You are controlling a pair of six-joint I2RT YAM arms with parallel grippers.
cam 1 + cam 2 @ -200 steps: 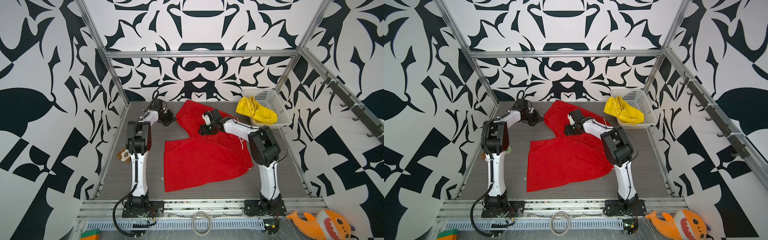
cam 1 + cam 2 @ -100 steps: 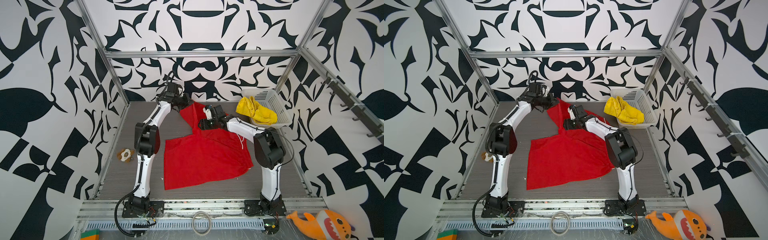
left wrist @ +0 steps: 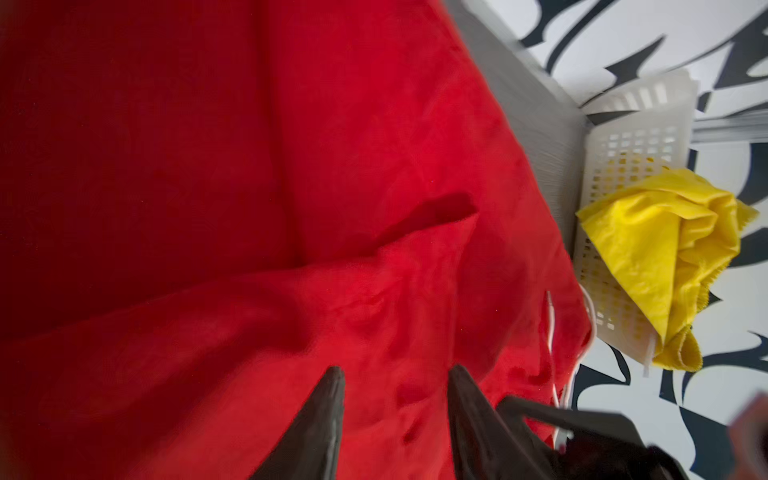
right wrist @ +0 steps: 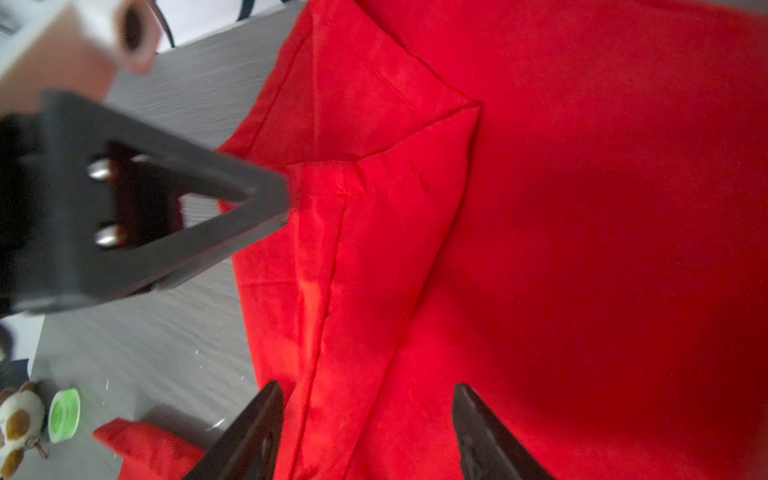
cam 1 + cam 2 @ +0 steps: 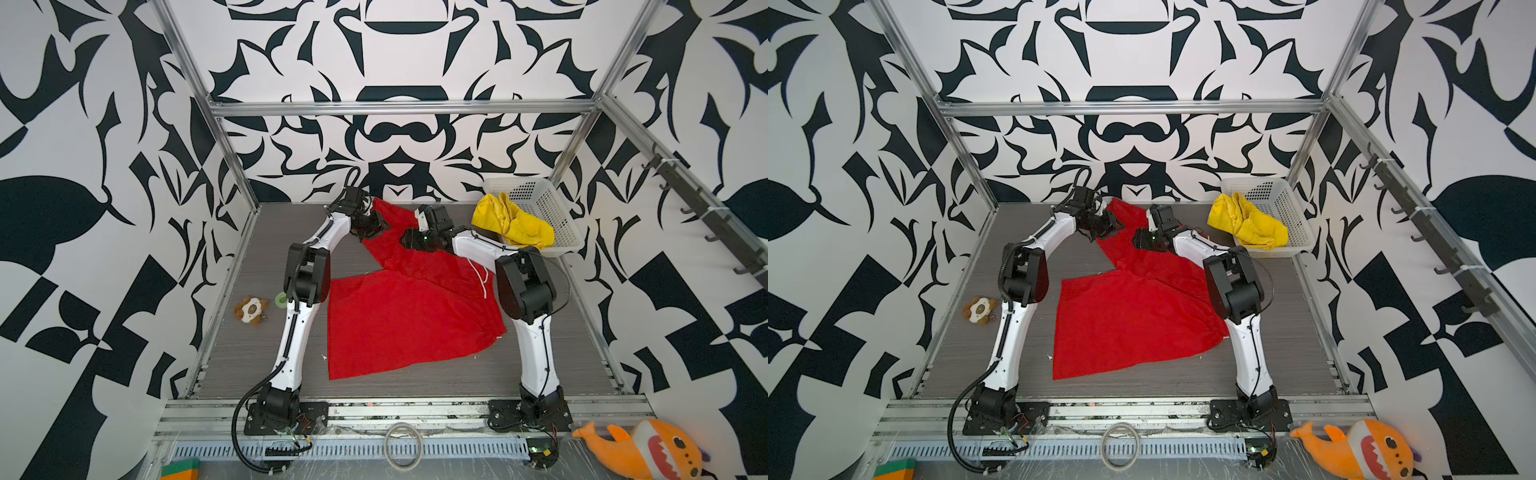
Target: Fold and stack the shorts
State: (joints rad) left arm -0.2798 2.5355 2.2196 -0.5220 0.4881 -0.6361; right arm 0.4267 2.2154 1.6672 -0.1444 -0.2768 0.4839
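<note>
Two pairs to do, and I judge I'm early in folding the red shorts (image 5: pixel 411 316), which lie spread mid-table with a corner turned over at the far end. My left gripper (image 3: pixel 395 372) stands parted over that cloth, pinching nothing; my right gripper (image 4: pixel 368 388) gapes wide just beside it, empty. The yellow shorts (image 5: pixel 513 224) lie crumpled in the basket (image 5: pixel 540 195). Next I'd pinch a hem and carry it across

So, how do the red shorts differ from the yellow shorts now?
The red shorts lie spread on the table; the yellow shorts sit bunched in the white basket, spilling over its rim. The left end effector and right end effector are at the red shorts, not the yellow shorts. Both are bright thin fabric.
</note>
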